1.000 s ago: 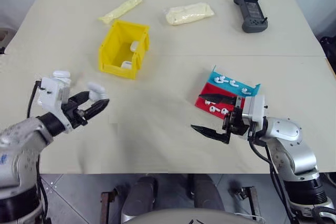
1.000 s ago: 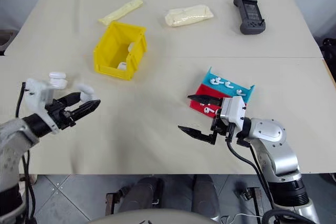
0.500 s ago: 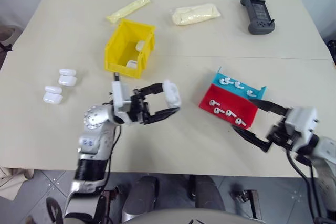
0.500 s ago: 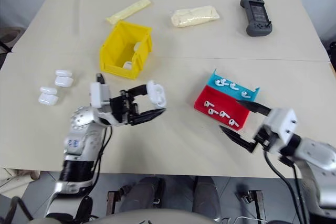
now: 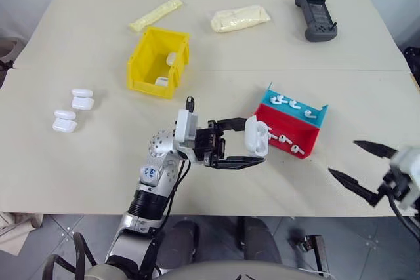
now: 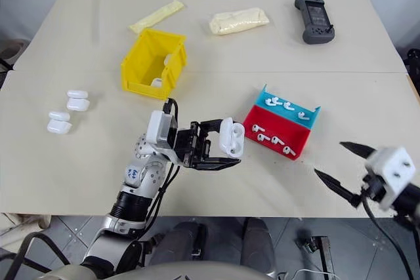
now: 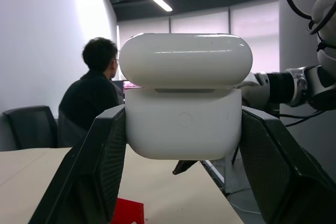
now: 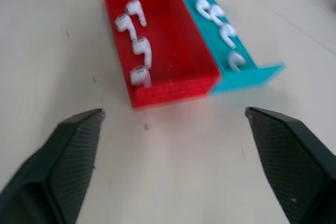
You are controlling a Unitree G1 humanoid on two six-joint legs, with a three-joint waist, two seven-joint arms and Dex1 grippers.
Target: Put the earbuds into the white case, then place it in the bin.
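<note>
Left tool (image 5: 239,143) clamped on glossy white pebble-shaped case (image 5: 256,137), lid ajar, above beige surface (image 5: 85,149) beside red-and-teal tray (image 5: 308,137) of tiny white earbuds (image 8: 137,45). Right tool (image 5: 359,170) spread wide, empty. Yellow plastic bin (image 5: 141,57) well behind.

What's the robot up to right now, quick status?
Left gripper shut on white case, lid ajar. Right gripper open, empty. Earbuds lie in the red-and-teal tray. Nothing blocking.
</note>
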